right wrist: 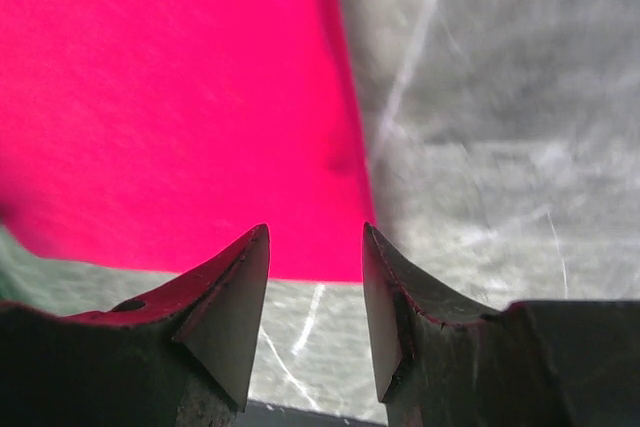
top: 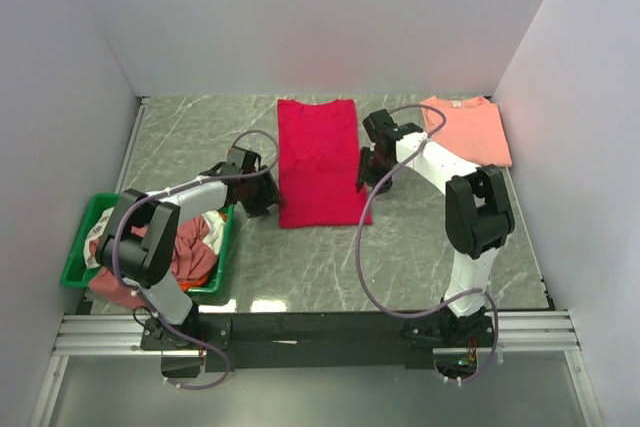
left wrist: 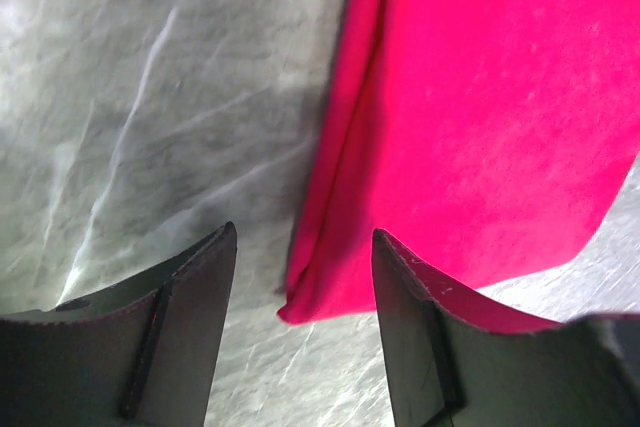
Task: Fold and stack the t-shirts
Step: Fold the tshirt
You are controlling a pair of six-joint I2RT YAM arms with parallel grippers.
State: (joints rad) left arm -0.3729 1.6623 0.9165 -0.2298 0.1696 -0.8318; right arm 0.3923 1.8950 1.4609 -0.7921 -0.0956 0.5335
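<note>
1. The grey marbled table [top: 300, 267] carries everything; I place the rest by the crimson t-shirt [top: 318, 162].
2. The crimson t-shirt lies flat in the middle of the table, folded into a long rectangle with its long sides running away from my bases.
3. A salmon-pink t-shirt [top: 468, 130] lies flat to the right of the crimson one, apart from it and level with its far half.
4. A green tray [top: 72, 265] sits to the left of the crimson t-shirt and nearer to me, well apart from it.
5. In the tray is a crumpled heap of t-shirts [top: 190, 247]: dusty rose, white and a bit of orange.
6. My left pincer [left wrist: 303, 237] hangs just beside the crimson t-shirt's near left corner. Its jaws stand apart and hold nothing; the doubled left edge shows beyond them.
7. My right pincer [right wrist: 316, 232] hangs by the crimson t-shirt's near right corner. Its jaws are spread too, with no cloth between them.
</note>
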